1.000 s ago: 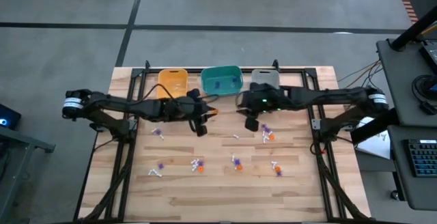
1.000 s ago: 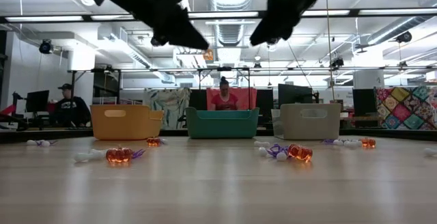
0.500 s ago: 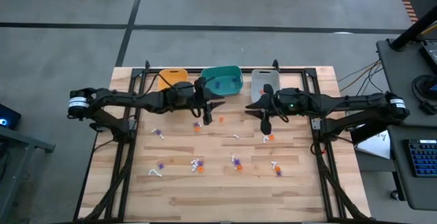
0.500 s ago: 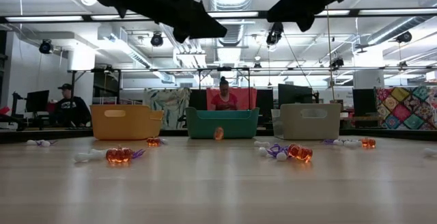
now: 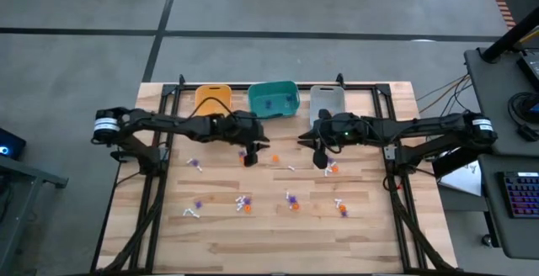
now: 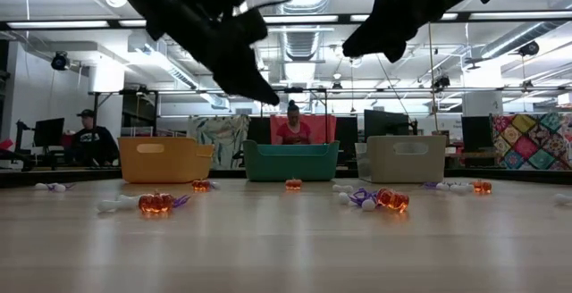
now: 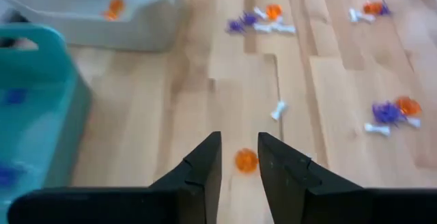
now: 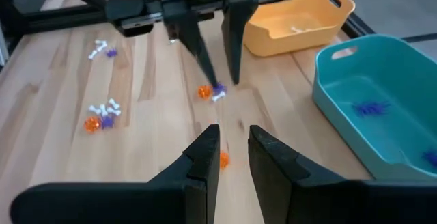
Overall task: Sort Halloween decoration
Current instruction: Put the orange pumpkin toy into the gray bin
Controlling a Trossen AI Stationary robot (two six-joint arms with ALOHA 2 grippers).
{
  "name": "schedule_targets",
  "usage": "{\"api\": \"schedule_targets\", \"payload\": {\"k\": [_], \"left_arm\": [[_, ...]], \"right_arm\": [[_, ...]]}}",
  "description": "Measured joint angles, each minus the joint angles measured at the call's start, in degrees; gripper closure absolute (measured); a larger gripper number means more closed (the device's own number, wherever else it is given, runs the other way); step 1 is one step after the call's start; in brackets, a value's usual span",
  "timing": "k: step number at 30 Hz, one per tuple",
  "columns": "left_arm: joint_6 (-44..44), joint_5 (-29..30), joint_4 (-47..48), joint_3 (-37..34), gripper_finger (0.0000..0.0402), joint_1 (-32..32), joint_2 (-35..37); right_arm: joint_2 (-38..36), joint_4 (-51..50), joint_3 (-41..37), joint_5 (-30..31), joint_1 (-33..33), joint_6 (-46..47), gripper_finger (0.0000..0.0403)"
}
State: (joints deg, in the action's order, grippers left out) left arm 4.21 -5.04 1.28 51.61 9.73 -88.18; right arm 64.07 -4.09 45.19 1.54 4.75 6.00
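Observation:
The Halloween decoration lies scattered on the wooden table [image 5: 370, 225]: tiny orange, purple and white trinkets [image 5: 290, 200]. One orange trinket [image 5: 274, 157] rests on the boards between my two grippers, and it also shows on the boards beyond the fingers in the left wrist view [image 7: 246, 160] and the right wrist view [image 8: 224, 159]. My left gripper [image 5: 248, 158] hangs above the table just left of it, open and holding nothing. My right gripper [image 5: 320, 158] hovers to its right, also open and holding nothing.
Three bins stand in a row at the far edge: yellow [image 5: 212, 101], teal [image 5: 274, 99] holding purple pieces, grey [image 5: 327, 103] holding an orange piece. More trinkets lie near the right gripper [image 5: 331, 169] and toward the near side [image 5: 244, 203]. People sit in the room beyond [image 6: 293, 128].
An orange trinket that showed at my left gripper's tip has dropped onto the table and now lies between the grippers. My left gripper has swung toward the far edge and back, sinking and tipping down. My right gripper has shifted a little sideways.

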Motion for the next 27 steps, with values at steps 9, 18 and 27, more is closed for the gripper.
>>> {"api": "schedule_targets", "payload": {"k": [9, 18, 27], "left_arm": [[3.08, -5.57, -7.81, -0.08, 0.0231, -1.47, -11.37], [4.23, -3.58, -12.97, 0.05, 0.0165, -1.55, -17.80], [4.54, -3.07, -16.62, 0.13, 0.0177, -1.48, -21.64]], "right_arm": [[0.49, 0.14, 0.00, -0.02, 0.00, 0.42, 0.0335], [0.49, 0.12, 0.00, -0.02, 0.00, 0.44, 0.0335], [0.49, 0.10, 0.00, -0.02, 0.00, 0.44, 0.0335]]}}
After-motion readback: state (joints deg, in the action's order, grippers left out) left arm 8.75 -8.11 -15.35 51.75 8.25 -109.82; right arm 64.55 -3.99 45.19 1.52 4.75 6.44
